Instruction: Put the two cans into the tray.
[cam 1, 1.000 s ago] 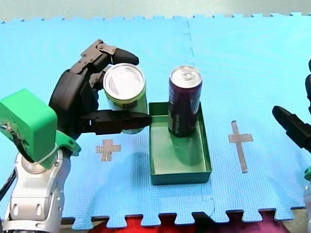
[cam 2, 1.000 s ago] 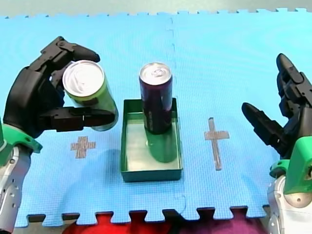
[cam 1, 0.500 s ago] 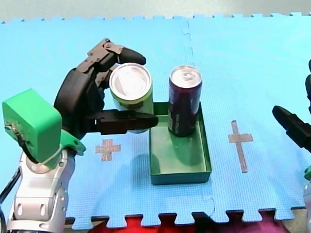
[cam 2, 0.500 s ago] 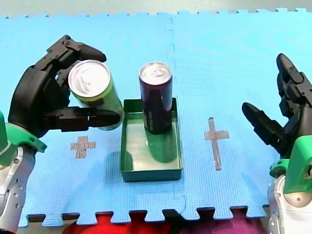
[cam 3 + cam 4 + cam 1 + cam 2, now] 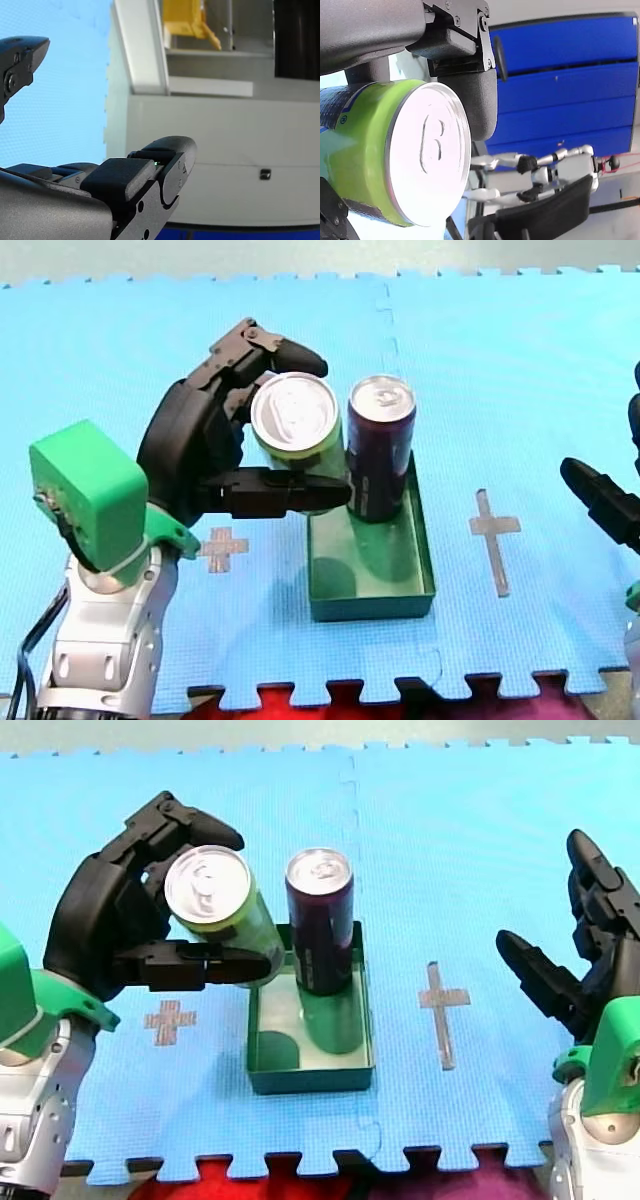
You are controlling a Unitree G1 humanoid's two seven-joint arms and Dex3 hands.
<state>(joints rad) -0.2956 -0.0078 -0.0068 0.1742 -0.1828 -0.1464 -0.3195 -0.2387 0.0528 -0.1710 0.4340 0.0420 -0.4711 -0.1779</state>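
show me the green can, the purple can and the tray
green can [image 5: 208, 885]: second head view, silver top, held by left hand [image 5: 105, 945]
purple can [image 5: 322, 945]: second head view, side wall
tray [image 5: 312, 1082]: second head view, near front wall

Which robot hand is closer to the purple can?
Left. The left hand holds the green can right beside the purple can, over the tray's left edge. The right hand is off to the right, beyond the tape cross, holding nothing.
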